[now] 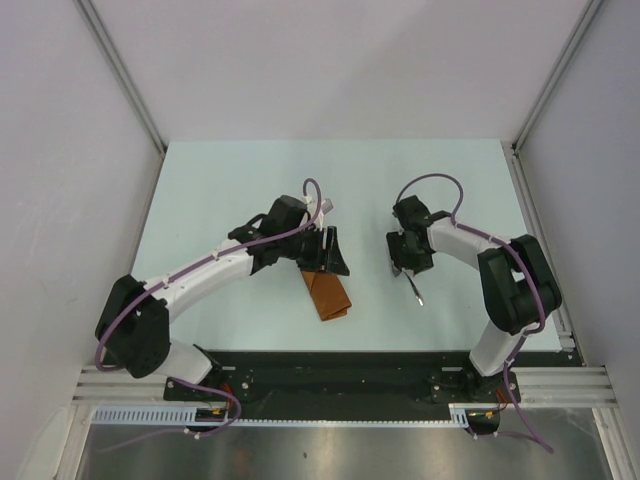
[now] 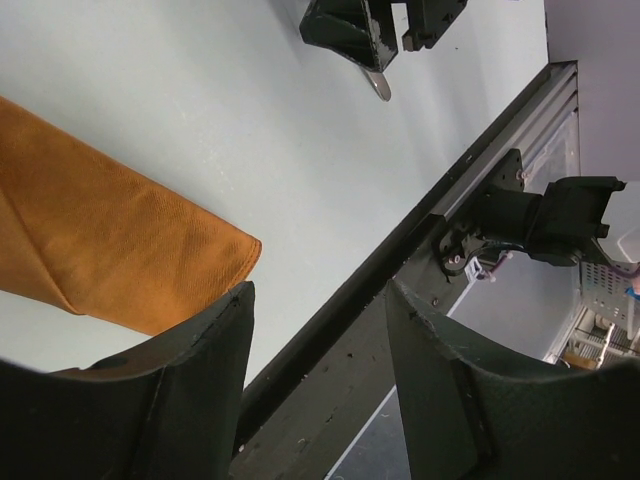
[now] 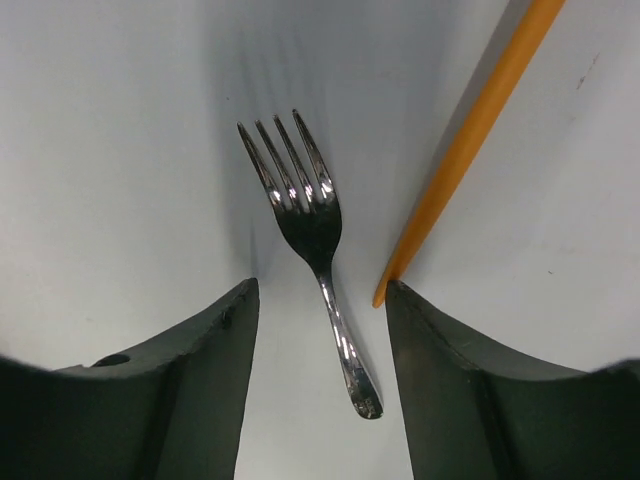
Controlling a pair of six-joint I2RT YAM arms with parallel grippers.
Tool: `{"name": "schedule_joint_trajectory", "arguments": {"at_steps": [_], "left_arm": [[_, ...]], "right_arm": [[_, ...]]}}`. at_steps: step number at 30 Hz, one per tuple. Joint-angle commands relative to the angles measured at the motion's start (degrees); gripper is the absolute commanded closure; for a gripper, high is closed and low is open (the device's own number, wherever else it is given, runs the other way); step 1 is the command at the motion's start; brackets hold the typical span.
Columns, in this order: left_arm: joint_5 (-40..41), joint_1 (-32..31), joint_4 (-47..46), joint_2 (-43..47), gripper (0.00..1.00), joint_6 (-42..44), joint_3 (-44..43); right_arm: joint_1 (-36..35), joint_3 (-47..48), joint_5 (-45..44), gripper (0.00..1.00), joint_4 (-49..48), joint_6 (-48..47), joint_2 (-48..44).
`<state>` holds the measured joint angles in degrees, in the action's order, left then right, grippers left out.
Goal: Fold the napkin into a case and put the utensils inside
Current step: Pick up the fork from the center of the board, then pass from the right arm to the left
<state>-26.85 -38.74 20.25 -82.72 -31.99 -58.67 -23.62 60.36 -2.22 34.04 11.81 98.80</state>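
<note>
The fork lies flat on the bench with its handle running back between the fingers of the right end effector. They stand spread on either side of it and grip nothing. The main risk is a poor pinch: the handle is thin, smooth and low, so closing fingers may skid over it or tip it up.

The orange spoon handle ends just beside the right-hand finger. A closing or lowering move could knock it away or trap it along with the fork.

The folded case lies well apart to the left, partly under the left end effector, which is also spread and empty. Its mouth is hidden, possibly lying shut. If nothing pins the cloth, a pushed-in fork may drag it or unfold it.
</note>
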Motion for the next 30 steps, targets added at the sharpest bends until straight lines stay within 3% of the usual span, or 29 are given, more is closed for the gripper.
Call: {"name": "schedule_joint_trajectory", "arguments": {"at_steps": [1,4,5,8,9,13,16,18,21,25,28,29,30], "left_arm": [[-1.54,-0.37,-0.65,1.68,0.4,0.87,-0.83],[-1.45,-0.46,-0.83,1.07,0.4,0.87,-1.0],[-1.36,-0.46,-1.0,0.72,0.4,0.96,-0.92],[-0.92,-0.46,-1.79,0.54,0.32,0.87,-0.57],[-0.84,-0.54,-2.49,0.71,0.24,0.96,0.05],[0.39,-1.6,-8.1,1.16,0.17,1.58,2.42],[0.74,-2.56,-12.24,0.98,0.15,0.96,4.35],[0.92,-3.09,-12.96,0.28,0.14,1.4,3.84],[1.8,-3.97,-12.69,0.71,0.13,2.01,3.57],[0.49,-4.32,-12.51,1.5,0.14,2.02,3.74],[0.83,-4.24,-10.77,2.21,0.3,1.49,3.83],[1.44,-4.15,-9.37,2.47,0.5,1.66,3.57],[1.8,-4.06,-7.35,2.82,0.62,2.1,3.22]], "right_arm": [[-1.6,-1.47,1.17,0.45,-2.49,1.11,1.21],[-3.18,-1.12,-0.85,0.61,-2.23,2.42,1.92],[-3.71,-0.95,-1.12,0.72,-2.05,3.21,2.27],[-5.47,0.28,-3.31,0.94,-1.88,6.72,1.66],[-5.74,0.9,-4.01,1.0,-0.83,9.6,1.39],[-4.52,1.01,4.81,1.0,-3.18,21.47,-4.74],[-3.81,-4.44,14.23,1.0,-16.17,38.67,-14.32],[-6.0,-8.41,13.65,1.0,-23.19,48.94,-20.02],[-7.4,-12.01,15.13,1.0,-30.49,56.8,-23.21],[-10.3,-12.02,13.92,1.0,-32.02,62.0,-24.88],[-11.45,-14.3,14.34,1.0,-35.52,63.85,-26.9],[-11.45,-14.83,14.61,1.0,-36.06,64.03,-27.43],[-11.02,-15.61,15.74,1.0,-36.24,63.77,-28.13]]}}
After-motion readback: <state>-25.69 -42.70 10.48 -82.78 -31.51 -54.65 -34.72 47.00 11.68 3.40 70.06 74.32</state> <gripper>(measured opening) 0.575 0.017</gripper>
